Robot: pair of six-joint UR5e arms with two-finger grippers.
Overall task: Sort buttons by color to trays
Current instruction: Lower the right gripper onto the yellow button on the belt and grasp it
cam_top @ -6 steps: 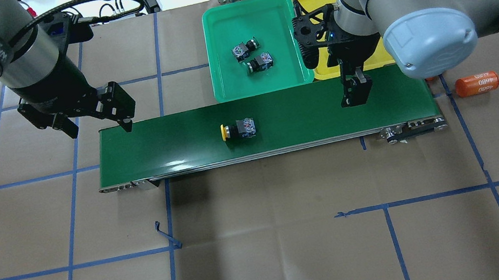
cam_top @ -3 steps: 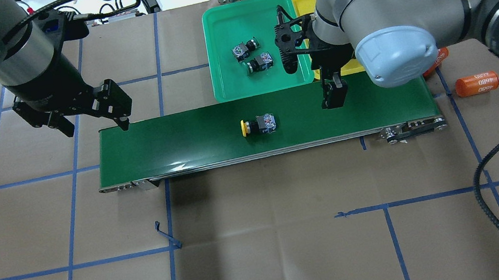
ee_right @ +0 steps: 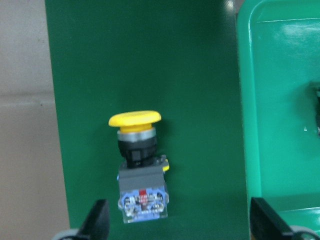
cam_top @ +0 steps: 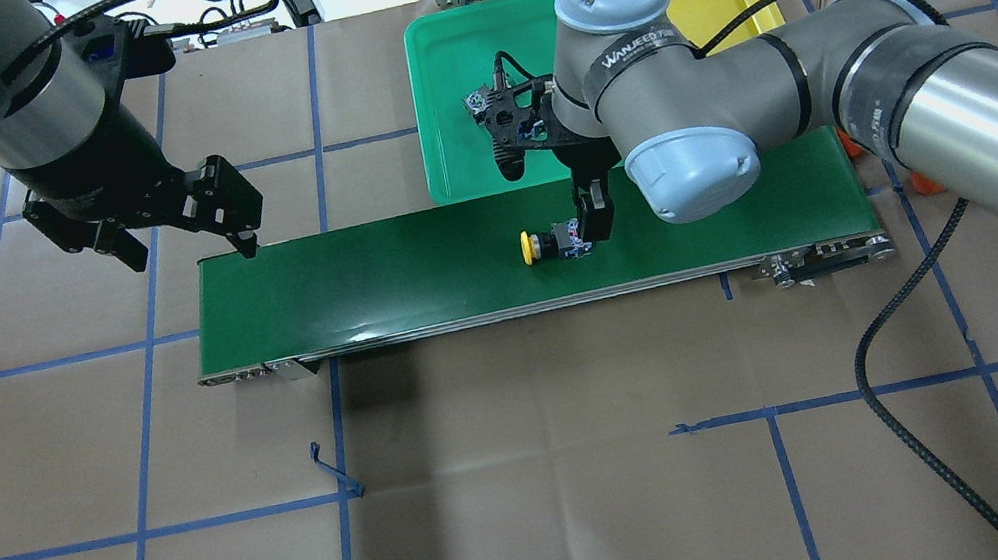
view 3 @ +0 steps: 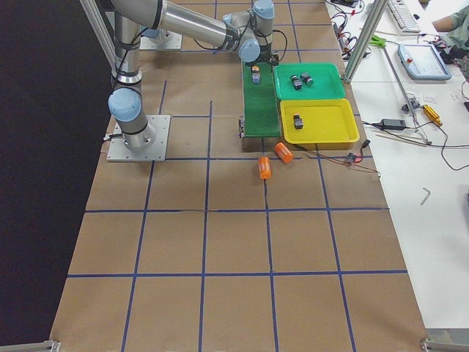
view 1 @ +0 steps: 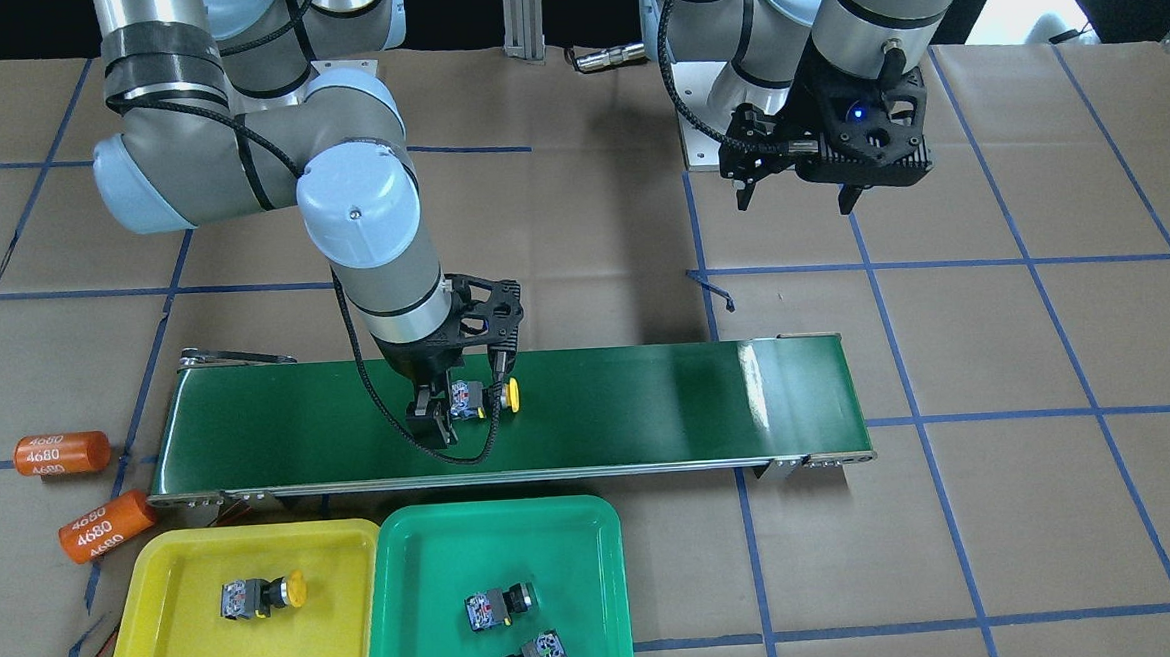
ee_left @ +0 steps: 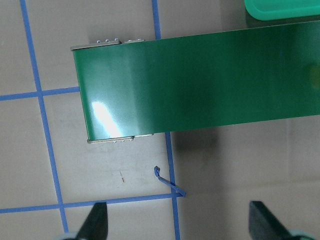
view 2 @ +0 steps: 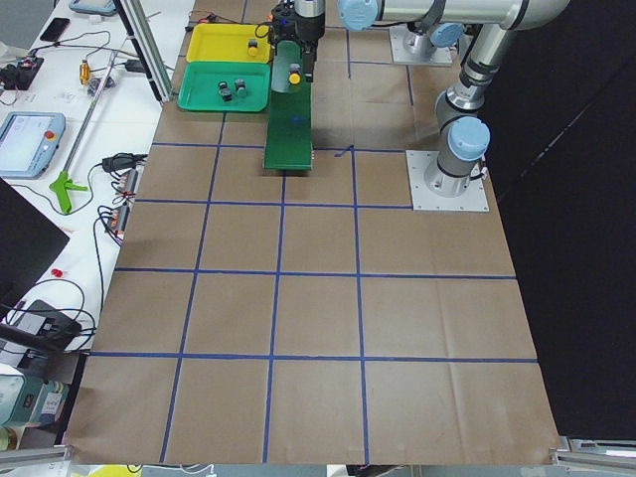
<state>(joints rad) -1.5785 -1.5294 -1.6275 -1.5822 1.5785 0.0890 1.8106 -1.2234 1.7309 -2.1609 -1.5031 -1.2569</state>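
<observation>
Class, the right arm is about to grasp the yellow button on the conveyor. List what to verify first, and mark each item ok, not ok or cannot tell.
1. Right gripper open: ok, its fingers stand wide apart.
2. Belt button inside the gap: ok, though off-centre in the wrist view.
3. Conveyor belt at rest: not ok, the belt button has travelled along it over the last second.
4. Yellow tray has room: ok, it holds only one sorted button.
5. Left gripper out of the way: ok, it is open near the belt's other end.
</observation>
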